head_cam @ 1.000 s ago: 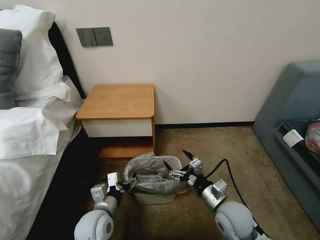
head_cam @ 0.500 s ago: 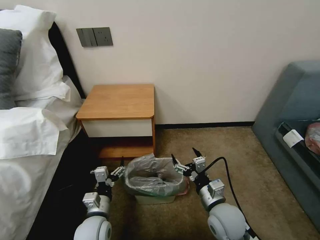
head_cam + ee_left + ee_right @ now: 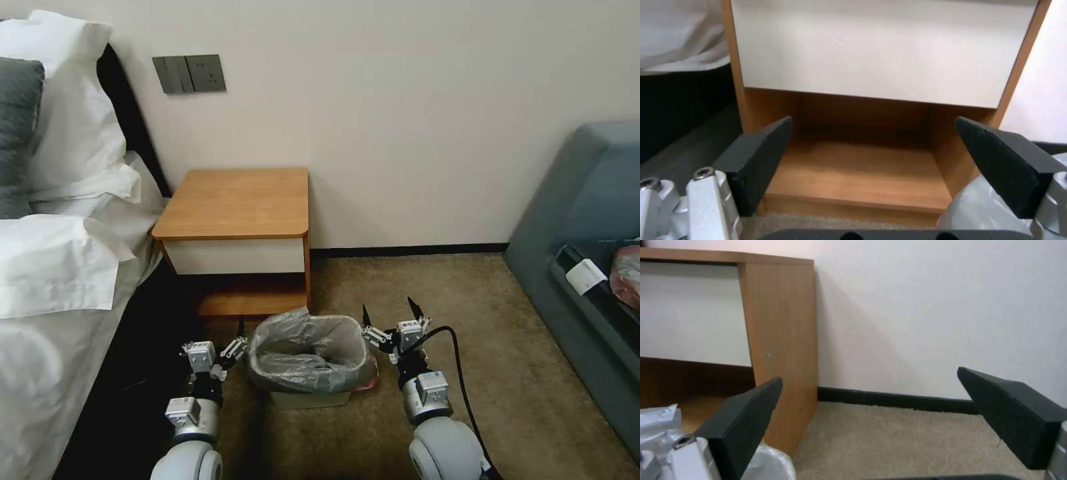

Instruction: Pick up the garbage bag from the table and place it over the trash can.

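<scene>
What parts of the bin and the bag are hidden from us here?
- Small beige plastic trash can: head view, the draped bag covers its rim and upper walls.
- Crinkly silvery-grey garbage bag: its bottom lies in shadow inside; both wrist views cut it off at an edge.
- Wooden nightstand table: the drawer's contents stay behind its white front.

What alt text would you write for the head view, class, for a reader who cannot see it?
A garbage bag lines a trash can on carpet before a wooden table. The open left gripper and open right gripper sit on either side of it, holding nothing.
</scene>
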Controlling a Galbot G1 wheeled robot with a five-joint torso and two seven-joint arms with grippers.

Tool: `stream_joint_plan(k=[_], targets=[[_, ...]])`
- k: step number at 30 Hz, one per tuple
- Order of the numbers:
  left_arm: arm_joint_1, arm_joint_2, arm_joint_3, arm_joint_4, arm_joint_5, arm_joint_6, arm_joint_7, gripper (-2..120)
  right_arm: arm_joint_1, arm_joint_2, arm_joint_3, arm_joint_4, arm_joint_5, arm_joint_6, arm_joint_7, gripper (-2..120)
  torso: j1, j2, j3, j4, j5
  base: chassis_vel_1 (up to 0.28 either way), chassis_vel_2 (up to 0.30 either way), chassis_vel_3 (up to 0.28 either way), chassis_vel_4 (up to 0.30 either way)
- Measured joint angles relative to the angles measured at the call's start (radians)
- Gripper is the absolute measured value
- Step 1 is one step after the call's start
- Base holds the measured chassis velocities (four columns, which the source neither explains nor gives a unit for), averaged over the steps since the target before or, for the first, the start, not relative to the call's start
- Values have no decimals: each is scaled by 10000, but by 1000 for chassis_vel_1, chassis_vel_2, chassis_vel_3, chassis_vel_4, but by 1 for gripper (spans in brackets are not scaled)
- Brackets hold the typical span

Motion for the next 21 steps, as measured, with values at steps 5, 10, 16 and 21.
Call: stream_joint_plan(k=[5, 10, 16, 21], targets=[[1, 2, 2, -10, -7, 28, 0, 93, 0, -3, 1, 0, 6, 0, -15, 100, 0, 0, 0, 0, 0, 0, 0, 0, 0], [1, 4, 4, -24, -16, 60, 0, 93, 2, -11, 0, 1, 20, 0, -38, 100, 0, 0, 0, 0, 0, 0, 0, 0, 0], [0, 4, 5, -27, -19, 73, -1, 93, 5, -14, 0, 1, 27, -5, -46, 100, 0, 0, 0, 0, 0, 0, 0, 0, 0], [-1, 4, 5, -32, -23, 84, 0, 93, 8, -18, -1, 3, 35, -9, -50, 100, 0, 0, 0, 0, 0, 0, 0, 0, 0]])
